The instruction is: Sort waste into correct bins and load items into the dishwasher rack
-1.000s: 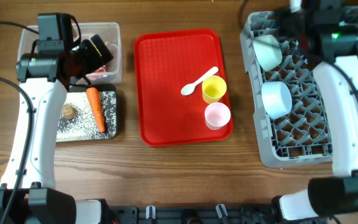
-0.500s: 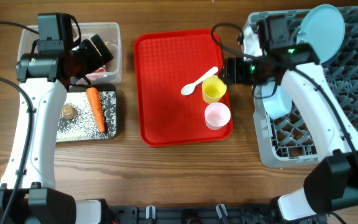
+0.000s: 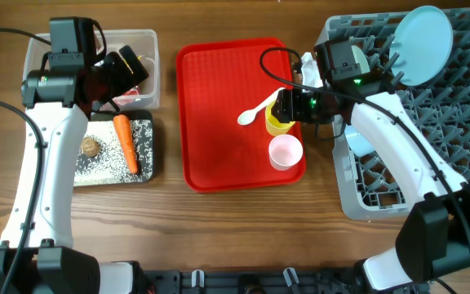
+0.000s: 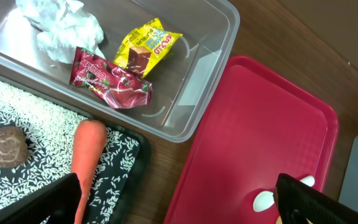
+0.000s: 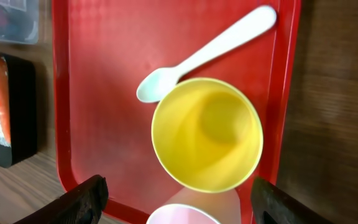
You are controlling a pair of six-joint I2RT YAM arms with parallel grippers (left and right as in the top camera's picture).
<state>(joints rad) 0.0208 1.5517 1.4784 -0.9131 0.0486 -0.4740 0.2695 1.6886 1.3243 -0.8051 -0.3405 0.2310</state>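
Spread wide, the right end effector hangs over the yellow cup with a finger off to each side of it, not gripping anything. The cup sits upright on the red tray. The white spoon lies at an angle with its bowl end right up against the cup's rim. The pink cup is just beside the yellow one, also on the tray, nearer the front edge.

Over on the other side, the left end effector is open too and holding nothing, hovering by the clear tub. Inside the tub are the tissue, the yellow wrapper and the red wrapper. Just beside the tub is the black tray, which has the carrot and the brown lump lying on a scatter of white grains.

The rack sits on the counter to the right of the red tray. The plate stands on edge at its back, and a bowl peeks out from under the right arm.
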